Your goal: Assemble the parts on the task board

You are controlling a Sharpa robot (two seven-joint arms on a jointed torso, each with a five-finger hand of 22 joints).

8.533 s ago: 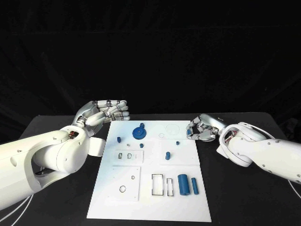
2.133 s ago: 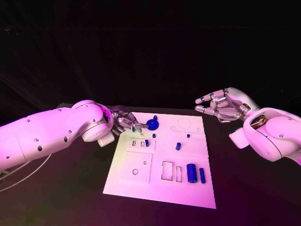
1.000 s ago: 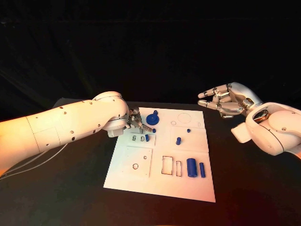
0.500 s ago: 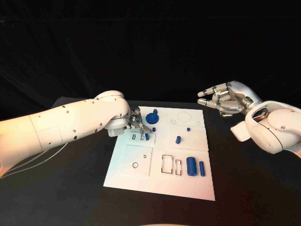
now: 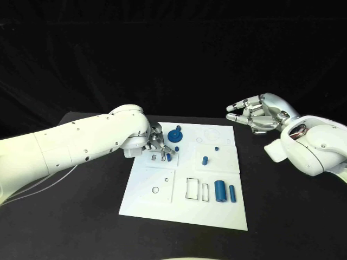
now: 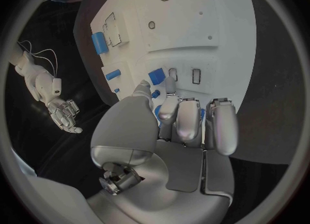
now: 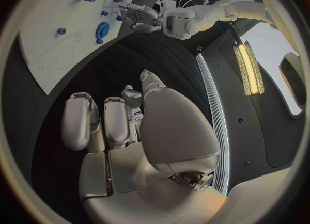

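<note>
White task board [image 5: 162,200] lies flat mid-worktop [image 5: 79,216], long side running away from me. Blue parts are spread over it: round knobbed piece [image 5: 174,136] at the far end, small peg [image 5: 217,148] and short pin [image 5: 205,160] right of centre, thick cylinder [image 5: 220,191] and thinner rod [image 5: 231,193] side by side near the close right corner, just beside two rectangular outlined slots [image 5: 191,188].

My left hand [image 5: 157,144] is down over the far-left part of the board, by the small slot row. Fingertips [image 6: 169,86] sit right at a small blue block [image 6: 157,75], which is next to two narrow upright slots [image 6: 184,75]. From the wrist view the thumb and a finger bracket the block, contact looks likely, but I can't tell if it's actually pinched or just touched. The other fingers are curled in side by side over the board. My forearm crosses in low from the left and covers the board's left edge there.

My right hand [image 5: 256,115] is up off the worktop, to the right of the board's far corner, well apart from every part. Nothing in it; fingers half curled and spread, palm facing the board. Its wrist view gives the same: fingers [image 7: 79,121] loosely bent around air, board [image 7: 45,53] off to one side with the round piece [image 7: 101,30] visible on it.

Black worktop all round the board.
</note>
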